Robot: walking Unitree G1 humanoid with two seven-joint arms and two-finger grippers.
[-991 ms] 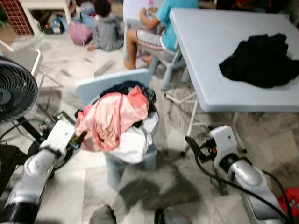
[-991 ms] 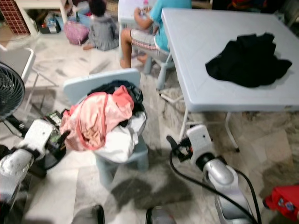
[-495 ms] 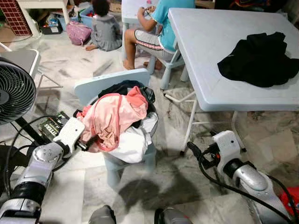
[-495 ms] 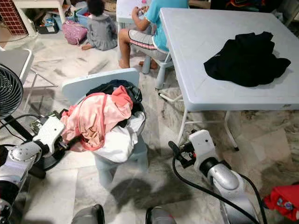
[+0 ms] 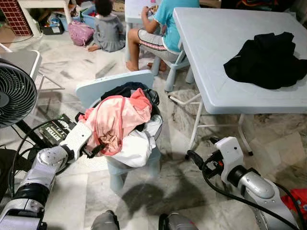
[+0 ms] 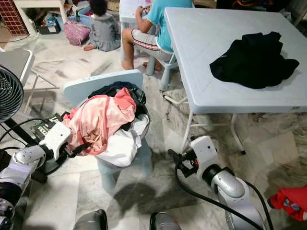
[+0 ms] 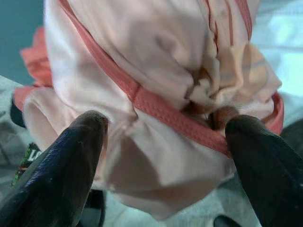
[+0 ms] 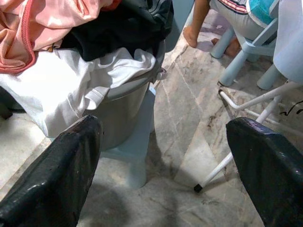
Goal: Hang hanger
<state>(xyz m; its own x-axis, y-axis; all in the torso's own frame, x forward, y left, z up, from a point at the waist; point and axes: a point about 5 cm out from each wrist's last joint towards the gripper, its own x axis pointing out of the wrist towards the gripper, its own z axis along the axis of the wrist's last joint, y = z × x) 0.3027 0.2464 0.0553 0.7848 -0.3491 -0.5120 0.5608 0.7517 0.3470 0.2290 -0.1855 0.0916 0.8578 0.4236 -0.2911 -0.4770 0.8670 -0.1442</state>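
**user1:** Compared to a second ago, the left gripper (image 7: 163, 137) has pushed forward and is right up against the pink garment (image 5: 117, 122) heaped on top of the laundry basket (image 8: 124, 104). On the wrist cam its two black fingers (image 7: 66, 170) are spread wide, one on each side of a bunched fold with the coral trim, and touching the cloth but not pinched shut on it.

**user2:** And the right one? Also, where's the hanger?

**user1:** Right gripper (image 5: 191, 157) has slid a bit closer to the basket, high over the marble floor (image 5: 168, 187), fingers wide apart, holding nothing. It's between the basket and the legs of the grey folding table (image 5: 216, 52). Can't make out a hanger anywhere, honestly; if it's in that pile, the clothes are covering it.

**user2:** What else is in the pile?

**user1:** White cloth (image 6: 122, 143) spilling over the rim under the pink one, dark clothes (image 6: 117, 91) behind. Basket sits on a small light-blue chair (image 5: 112, 86). Black garment (image 5: 266, 60) lies on the table. Fan (image 5: 17, 93) on the robot's left, and two people (image 5: 160, 28) sit in the background.
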